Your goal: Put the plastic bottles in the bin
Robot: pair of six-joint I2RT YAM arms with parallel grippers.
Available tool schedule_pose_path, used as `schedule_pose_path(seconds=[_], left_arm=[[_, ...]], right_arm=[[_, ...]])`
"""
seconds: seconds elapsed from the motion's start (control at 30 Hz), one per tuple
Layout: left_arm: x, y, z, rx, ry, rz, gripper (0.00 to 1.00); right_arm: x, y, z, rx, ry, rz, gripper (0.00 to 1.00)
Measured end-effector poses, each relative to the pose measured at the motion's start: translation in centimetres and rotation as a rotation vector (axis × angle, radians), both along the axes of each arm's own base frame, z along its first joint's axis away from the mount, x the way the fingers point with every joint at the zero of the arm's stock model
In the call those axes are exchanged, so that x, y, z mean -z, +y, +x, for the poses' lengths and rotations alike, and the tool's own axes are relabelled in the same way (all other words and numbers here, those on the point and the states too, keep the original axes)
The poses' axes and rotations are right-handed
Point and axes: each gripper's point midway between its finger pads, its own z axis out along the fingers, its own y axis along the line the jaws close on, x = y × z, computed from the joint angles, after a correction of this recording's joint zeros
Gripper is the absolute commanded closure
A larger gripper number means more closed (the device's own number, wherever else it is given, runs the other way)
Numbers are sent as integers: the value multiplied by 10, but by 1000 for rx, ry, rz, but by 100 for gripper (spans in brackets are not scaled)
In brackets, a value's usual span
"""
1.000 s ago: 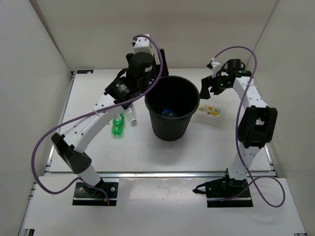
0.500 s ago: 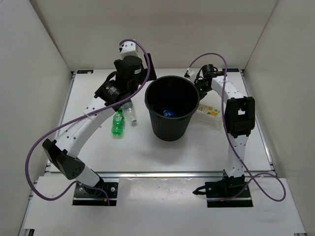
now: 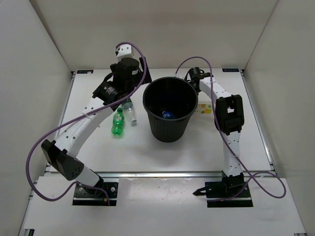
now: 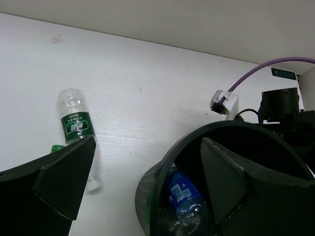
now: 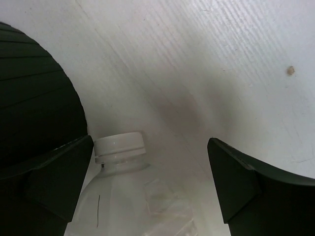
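**Bin.** The bin (image 3: 170,129) stands upright near the middle of the desk (image 3: 147,155), mouth open. One blue-label bottle (image 4: 183,192) lies at its bottom.

**Bottles outside the bin.**
- The green-label bottle (image 4: 76,121) lies on its side on the desk, left of the bin and apart from its wall.
- The green soda bottle (image 3: 117,123) lies just beside it on the near-left. Whether the two touch cannot be told.
- The yellow-orange-label bottle (image 3: 205,108) lies close against the bin's right side, partly covered by the right arm in the top view.

**Left gripper** (image 4: 147,142). It is spread wide and holds nothing. It hangs above the bin's far-left rim, with one finger over the desk near the green-label bottle and the other over the bin's mouth.

**Right gripper** (image 5: 150,141). It is spread wide and low over the desk behind the bin's right side. The white cap of the yellow-orange-label bottle sits between its fingers. The cap is close to the finger on the bin side, well clear of the other, and not pinched.

**Clearances.**
- Broad bare desk lies in front of the bin and along the near edge.
- The space between the bin's right wall and the right arm is tight.
- The enclosure walls (image 3: 162,29) close the far, left and right sides.
- The strip of desk behind the bin is narrow.
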Motion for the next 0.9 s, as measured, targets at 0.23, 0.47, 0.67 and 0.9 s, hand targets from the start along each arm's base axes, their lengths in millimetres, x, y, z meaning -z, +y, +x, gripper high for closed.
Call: schedule_pose_path(seconds=[0.23,0.47,0.67,0.9], left_arm=[[10,7,1,-9,22,-6,1],[14,11,1,-13,28,-16,2],[15,12,1,-16,31,-20,1],[15,14,-3,-15,31,-27,1]], right_arm=[[7,-5,-12,-15,12,-41,0],[10,-14,-35,-11,53,-43,7],[11,-19,-42,20,32,-55,23],[13,-30,-44,55,-40,-128,39]])
